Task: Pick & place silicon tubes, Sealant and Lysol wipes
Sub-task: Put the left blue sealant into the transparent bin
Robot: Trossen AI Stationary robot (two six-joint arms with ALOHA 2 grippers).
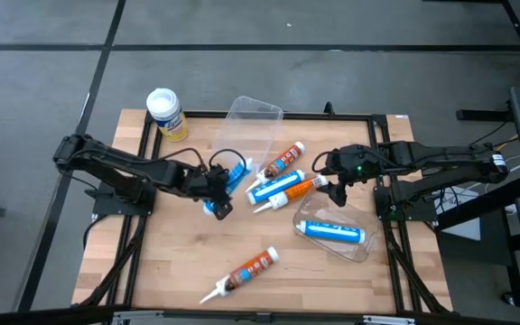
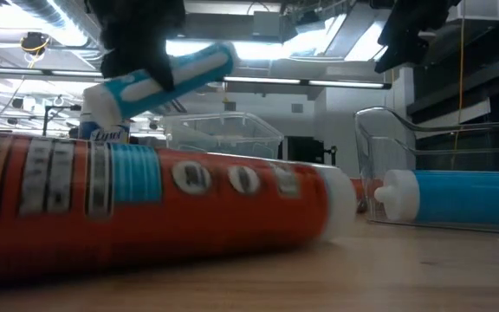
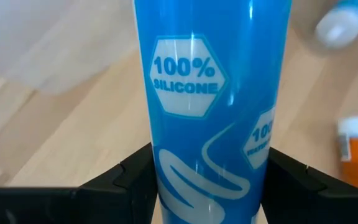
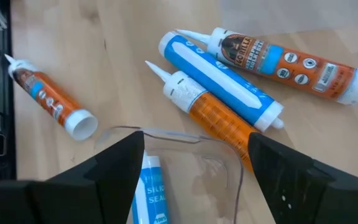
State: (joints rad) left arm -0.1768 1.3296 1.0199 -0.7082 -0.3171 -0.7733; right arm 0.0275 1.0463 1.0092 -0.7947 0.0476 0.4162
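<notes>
High view tells the progress best: one blue silicone tube (image 1: pixel 330 231) already lies in the clear bin (image 1: pixel 359 248) at lower right of the frame, and the left gripper (image 1: pixel 218 191), left of centre, is clamped on a second blue tube (image 1: pixel 233 177), carried off the wood in the low view. Left to do — three tubes clustered at mid-frame (image 1: pixel 283 181), an orange tube (image 1: pixel 246 271) alone near the bottom edge, and the Lysol wipes (image 1: pixel 165 114) standing upright at upper left by the table's corner. A second clear bin (image 1: pixel 255 113) at top centre looks empty, though its clear walls make that hard to judge. The right gripper (image 1: pixel 337 187) hangs with fingers spread and nothing between them, just above the filled bin. Underfoot is pale wood planking (image 1: pixel 170 262) in a black frame — beyond it, a bright workshop with ceiling strip lights.
</notes>
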